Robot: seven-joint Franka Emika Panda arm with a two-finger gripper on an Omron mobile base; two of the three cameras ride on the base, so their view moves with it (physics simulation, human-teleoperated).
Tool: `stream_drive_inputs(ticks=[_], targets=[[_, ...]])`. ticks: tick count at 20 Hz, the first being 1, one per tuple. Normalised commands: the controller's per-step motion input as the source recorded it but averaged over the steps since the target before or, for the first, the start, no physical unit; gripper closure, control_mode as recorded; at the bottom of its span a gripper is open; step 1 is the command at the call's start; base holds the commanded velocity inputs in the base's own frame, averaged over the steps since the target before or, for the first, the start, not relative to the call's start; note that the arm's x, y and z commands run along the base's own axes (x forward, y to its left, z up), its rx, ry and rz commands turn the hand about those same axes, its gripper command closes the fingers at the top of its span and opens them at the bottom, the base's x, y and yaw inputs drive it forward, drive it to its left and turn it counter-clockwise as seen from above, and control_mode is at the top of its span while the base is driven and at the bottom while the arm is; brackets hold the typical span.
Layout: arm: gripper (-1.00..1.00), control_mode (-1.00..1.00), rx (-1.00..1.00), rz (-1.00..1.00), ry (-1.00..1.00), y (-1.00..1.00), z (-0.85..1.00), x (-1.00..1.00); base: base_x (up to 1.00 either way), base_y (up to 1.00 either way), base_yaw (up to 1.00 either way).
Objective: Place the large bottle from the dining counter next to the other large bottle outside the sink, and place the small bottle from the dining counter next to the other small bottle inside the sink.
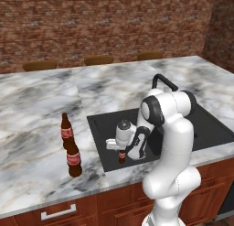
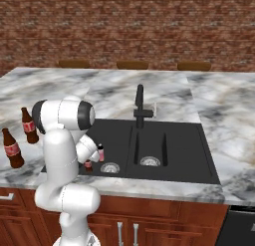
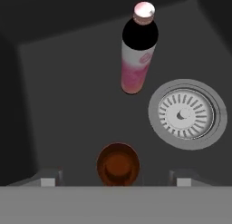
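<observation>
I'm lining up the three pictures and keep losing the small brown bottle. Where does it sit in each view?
Left base view: the small brown bottle stands in the sink, just under the gripper.
Right base view: lower left, near the basin's front, beside the arm.
Hand view: bottom centre, seen from above.
Shared landmark in the right base and hand views: the pink bottle beside it.
</observation>
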Motion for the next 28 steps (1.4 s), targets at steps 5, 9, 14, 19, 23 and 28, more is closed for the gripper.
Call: stream_drive_inputs(ticks=[5,9,14,19,23,28], targets=[[-1.00,-1.00,0.02,0.00,-0.01,0.00,0.60,0.00,0.00,0.00,0.00],[-1.00,-1.00,0.00,0.00,0.00,0.03,0.64,0.24,0.00,0.00,0.00],[-1.00,-1.00,0.00,0.00,0.00,0.24,0.51,0.23,0.00,0.00,0.00],[-1.00,-1.00,-0.01,0.00,0.10,0.20,0.53,0.84,0.00,0.00,0.00],[-1.00,-1.00,0.00,0.00,0.13,0.02,0.55,0.97,0.00,0.00,0.00],[-1.00,-1.00,0.00,0.01,0.06,0.00,0.77,0.70,0.00,0.00,0.00]])
